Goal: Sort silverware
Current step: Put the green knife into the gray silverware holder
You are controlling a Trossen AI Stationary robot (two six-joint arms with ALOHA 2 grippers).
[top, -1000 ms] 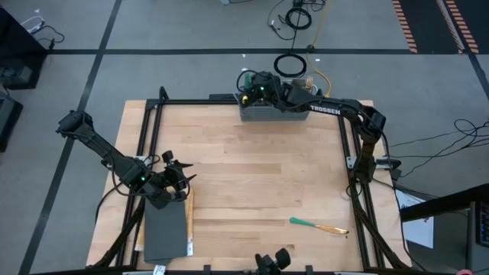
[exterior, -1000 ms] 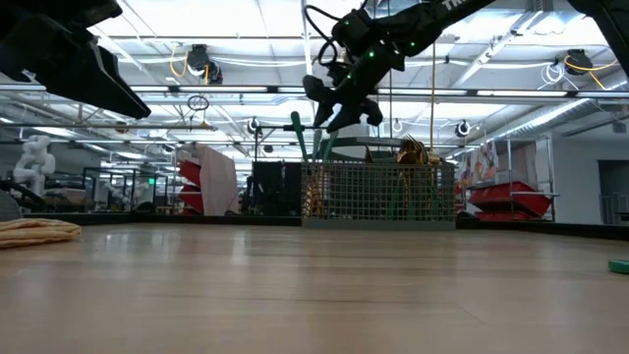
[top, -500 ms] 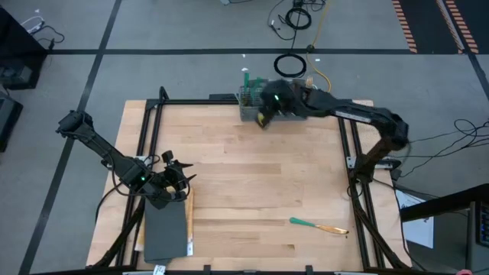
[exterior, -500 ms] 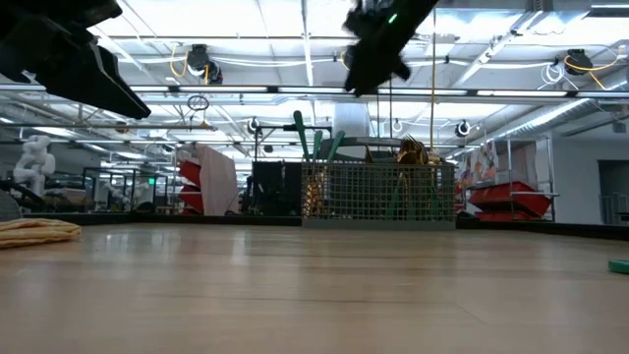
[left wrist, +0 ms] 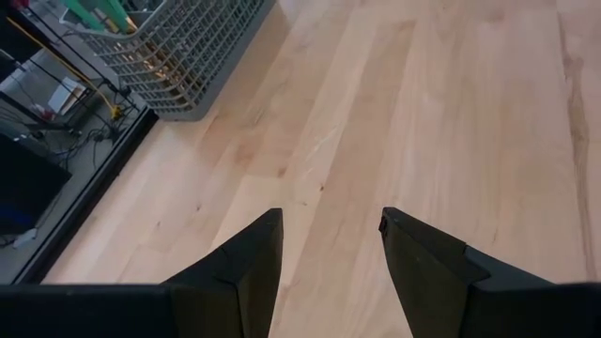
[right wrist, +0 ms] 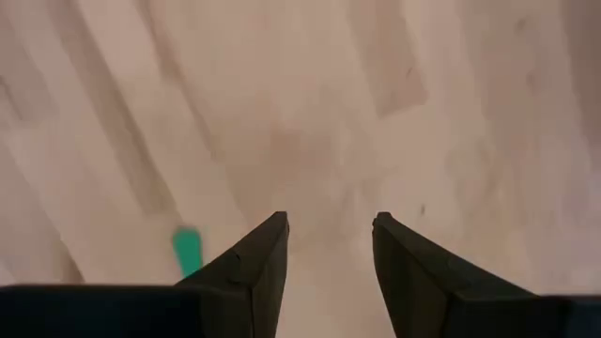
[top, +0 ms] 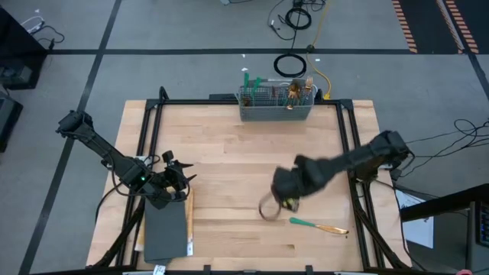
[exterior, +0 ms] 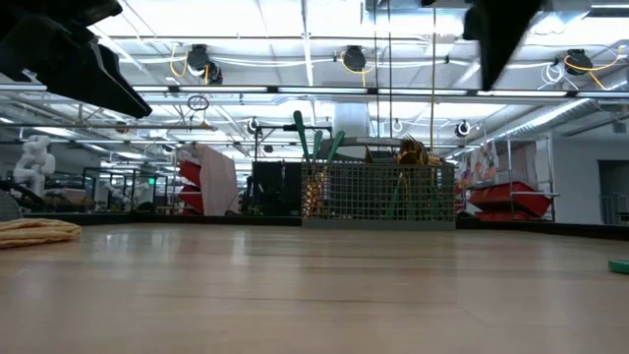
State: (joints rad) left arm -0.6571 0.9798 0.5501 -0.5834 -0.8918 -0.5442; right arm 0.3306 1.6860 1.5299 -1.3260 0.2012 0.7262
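The silverware stands in a grey wire basket (top: 276, 103) (exterior: 378, 192) at the table's far edge, teal handles and gold heads sticking up. One more piece (top: 317, 225) lies flat near the near-right corner, teal handle toward the left. My right gripper (top: 289, 181) (right wrist: 329, 235) hovers open just left of that piece; the handle's tip (right wrist: 188, 249) shows beside its fingers. My left gripper (top: 174, 179) (left wrist: 329, 230) waits open over the near-left part of the table.
A dark grey mat (top: 164, 233) lies at the near-left corner with a pale strip (top: 189, 218) along its right side. A yellowish cloth (exterior: 34, 231) shows at the left in the low view. A black frame (top: 153, 122) borders the table. Bare wood fills the middle.
My right gripper has moved away from the basket at the far edge and swung fast across the table toward the near edge, ending low beside the lone piece lying there. The basket and the lone piece have stayed where they were.
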